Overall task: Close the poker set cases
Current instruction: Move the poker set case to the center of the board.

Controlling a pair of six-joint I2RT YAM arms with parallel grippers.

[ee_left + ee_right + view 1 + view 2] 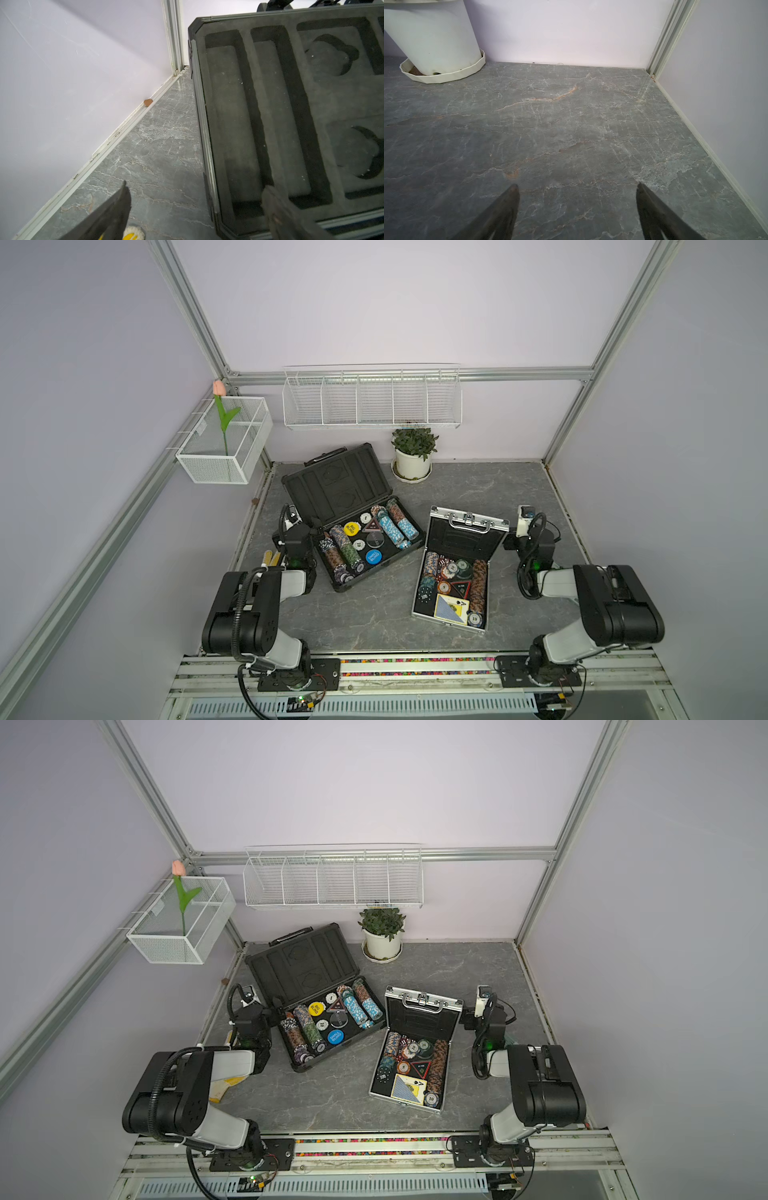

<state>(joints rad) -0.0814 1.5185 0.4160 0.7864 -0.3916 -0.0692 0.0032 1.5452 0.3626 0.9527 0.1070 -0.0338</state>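
Both poker set cases lie open on the grey marble table (374, 614). The larger dark-grey case (365, 549) sits at the back left, its foam-lined lid (336, 485) tilted back and chips showing in the base. To its right lies the smaller silver case (451, 593), with chips and cards in it and its lid (465, 533) upright. My left gripper (294, 526) is open at the left end of the large case's lid. In the left wrist view this gripper (196, 185) straddles the lid's edge (204, 128). My right gripper (525, 531) hangs open just right of the silver lid, and between its jaws (577, 185) lies only bare table.
A potted plant (413, 456) stands at the back, its white pot (431, 41) ahead of the right gripper. White wire baskets hang on the back wall (372, 400) and the left wall (226, 441). A yellow packet (222, 1085) lies under the left arm. A small brown bit (148, 102) rests by the left wall.
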